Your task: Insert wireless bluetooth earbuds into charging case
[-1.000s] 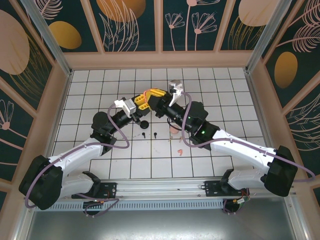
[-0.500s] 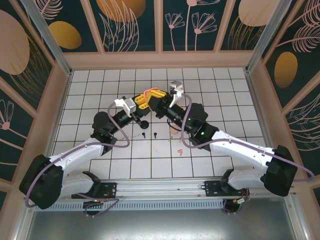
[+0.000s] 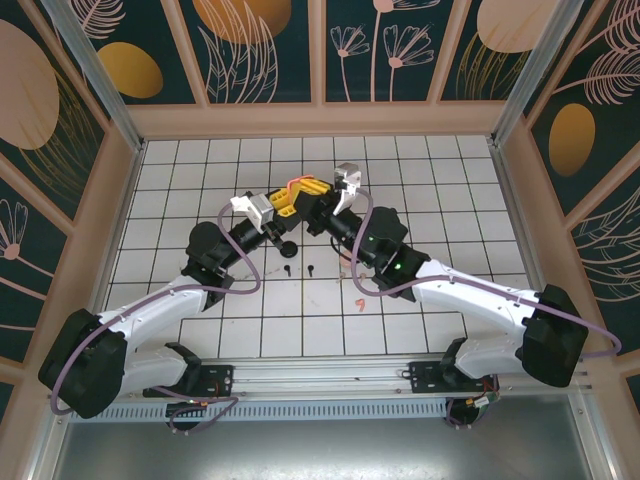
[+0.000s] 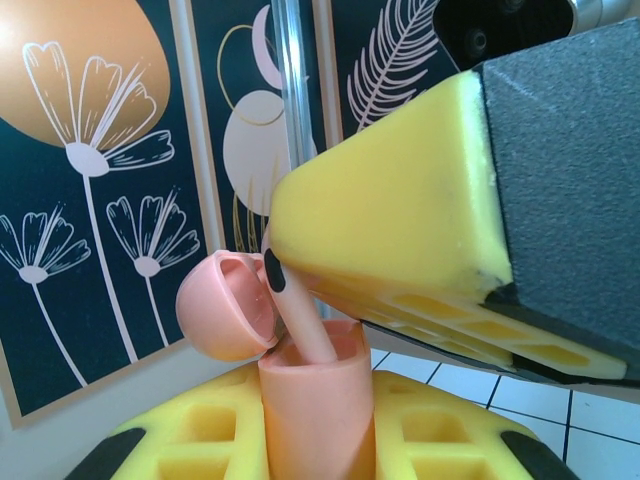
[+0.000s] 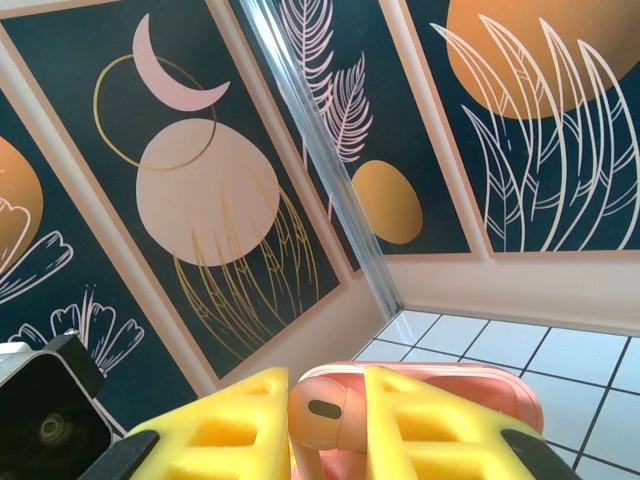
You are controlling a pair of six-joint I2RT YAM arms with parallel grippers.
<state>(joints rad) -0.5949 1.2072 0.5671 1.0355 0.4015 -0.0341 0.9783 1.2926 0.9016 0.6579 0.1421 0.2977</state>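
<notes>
**Station state: earbud at case mouth**

**Surface and room.** The white tiled table (image 3: 200, 170) carries a grid of dark grout lines. On the base side of the charging case (image 4: 315, 400) lie, nearest first, two black earbuds and then a loose pink earbud (image 3: 359, 303). Beyond the case stand wall panels (image 3: 260, 50) in dark teal with orange and pink plant motifs.

**Obscured items.** In the top view the case is masked by the yellow fingers meeting over it. A small dark round object (image 3: 290, 248) just on the base side of the case is too small to identify. In the left wrist view the lower body of the case is cut off by the frame edge.

**Task item and end effectors.** The left gripper (image 4: 320, 445) is clamped on the case, which stands upright with its lid (image 4: 225, 305) swung open. The right gripper (image 5: 328, 435) is clamped on a pink earbud (image 5: 322, 408). The earbud's stem reaches down into the mouth of the case, tilted, with its head just above the rim.
</notes>
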